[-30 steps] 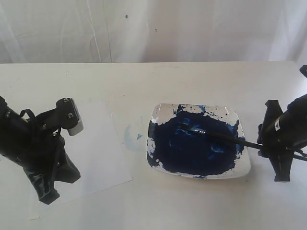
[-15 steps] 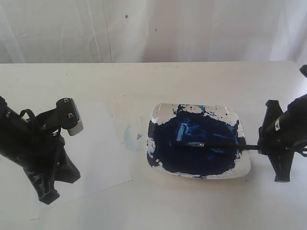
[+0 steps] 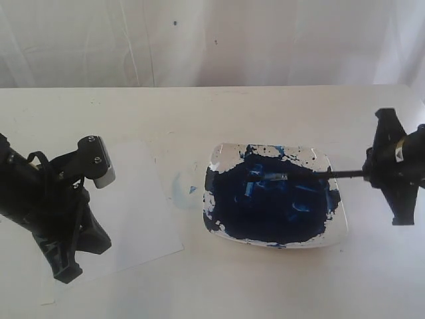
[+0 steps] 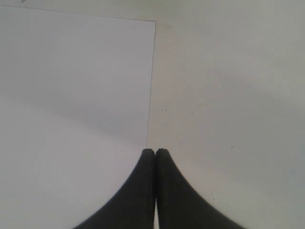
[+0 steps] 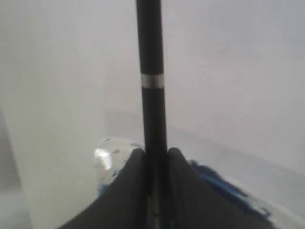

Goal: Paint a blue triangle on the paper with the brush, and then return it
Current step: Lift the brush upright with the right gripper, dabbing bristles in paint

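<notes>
The black-handled brush (image 3: 312,175) reaches from the right over the white square plate (image 3: 337,229) of dark blue paint, its tip in the paint near the plate's middle. My right gripper (image 3: 372,171) is shut on the handle just past the plate's right edge. The right wrist view shows the fingers (image 5: 156,151) clamped on the brush (image 5: 152,95), whose silver band sits further along. The white paper (image 3: 143,212) lies at the left and shows no blue triangle. My left gripper (image 3: 65,269) is shut and empty at the paper's near edge, its tips (image 4: 156,151) over the paper (image 4: 71,95).
A pale blue round smudge (image 3: 180,189) marks the table between paper and plate. Blue splatters dot the plate's white rim (image 5: 107,155). A white curtain hangs behind the table. The left arm's body covers the paper's left part.
My right gripper has risen with the brush. The tip swept through the paint toward the plate's front, then back again. The left arm has not moved.
</notes>
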### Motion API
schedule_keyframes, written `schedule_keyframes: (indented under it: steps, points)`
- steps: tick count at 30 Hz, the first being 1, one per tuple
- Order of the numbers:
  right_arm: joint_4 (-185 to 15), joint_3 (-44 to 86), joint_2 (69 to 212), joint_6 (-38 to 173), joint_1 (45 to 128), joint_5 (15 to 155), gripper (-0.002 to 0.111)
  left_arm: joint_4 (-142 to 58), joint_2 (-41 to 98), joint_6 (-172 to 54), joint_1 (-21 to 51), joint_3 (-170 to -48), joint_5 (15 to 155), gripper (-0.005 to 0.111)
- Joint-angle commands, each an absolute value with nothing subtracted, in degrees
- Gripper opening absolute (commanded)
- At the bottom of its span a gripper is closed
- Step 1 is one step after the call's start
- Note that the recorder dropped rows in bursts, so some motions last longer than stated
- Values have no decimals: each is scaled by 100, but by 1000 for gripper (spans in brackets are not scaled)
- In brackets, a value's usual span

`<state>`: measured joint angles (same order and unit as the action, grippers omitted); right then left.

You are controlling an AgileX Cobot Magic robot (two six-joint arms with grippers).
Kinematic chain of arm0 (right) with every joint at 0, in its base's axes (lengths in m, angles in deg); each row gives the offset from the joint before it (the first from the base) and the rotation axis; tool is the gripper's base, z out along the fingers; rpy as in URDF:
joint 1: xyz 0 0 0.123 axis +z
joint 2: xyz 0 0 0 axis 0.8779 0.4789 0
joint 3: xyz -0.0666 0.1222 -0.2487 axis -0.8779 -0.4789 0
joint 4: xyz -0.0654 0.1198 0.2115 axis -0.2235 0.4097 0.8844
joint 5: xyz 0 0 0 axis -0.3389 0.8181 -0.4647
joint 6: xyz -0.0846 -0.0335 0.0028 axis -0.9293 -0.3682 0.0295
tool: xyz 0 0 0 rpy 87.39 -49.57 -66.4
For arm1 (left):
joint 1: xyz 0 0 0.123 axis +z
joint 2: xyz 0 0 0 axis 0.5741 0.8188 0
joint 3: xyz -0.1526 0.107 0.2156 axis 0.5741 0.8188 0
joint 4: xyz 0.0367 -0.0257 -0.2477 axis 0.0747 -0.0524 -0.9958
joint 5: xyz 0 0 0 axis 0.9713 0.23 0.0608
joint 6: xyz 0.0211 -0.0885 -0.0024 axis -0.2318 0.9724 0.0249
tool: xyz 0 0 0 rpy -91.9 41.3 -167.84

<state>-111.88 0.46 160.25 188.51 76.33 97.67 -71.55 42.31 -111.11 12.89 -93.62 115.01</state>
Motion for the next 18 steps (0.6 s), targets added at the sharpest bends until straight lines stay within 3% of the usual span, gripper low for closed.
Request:
schedule_keyframes:
  steps: [1, 5, 8, 10, 18]
  points:
    - [-12264, 83, 15610, 18866, 7610, 8686, 5, -7255, 4207, -11111, 1265, -9310, 11599, 0]
    - [-13171, 398, 15531, 18016, 7610, 8279, 5, -7255, 4207, -11111, 1265, -9310, 11610, 0]
    - [-13454, 654, 15531, 15964, 7610, 8076, 2, -7255, 4207, -11111, 1265, -9310, 11610, 0]
    - [-13454, 667, 15531, 14405, 7610, 7180, 0, -7255, 4207, -11111, 1265, -9310, 11610, 0]
    - [-13433, 640, 15531, 12957, 7610, 5190, 0, -7255, 4207, -11111, 1265, -9310, 11597, 0]
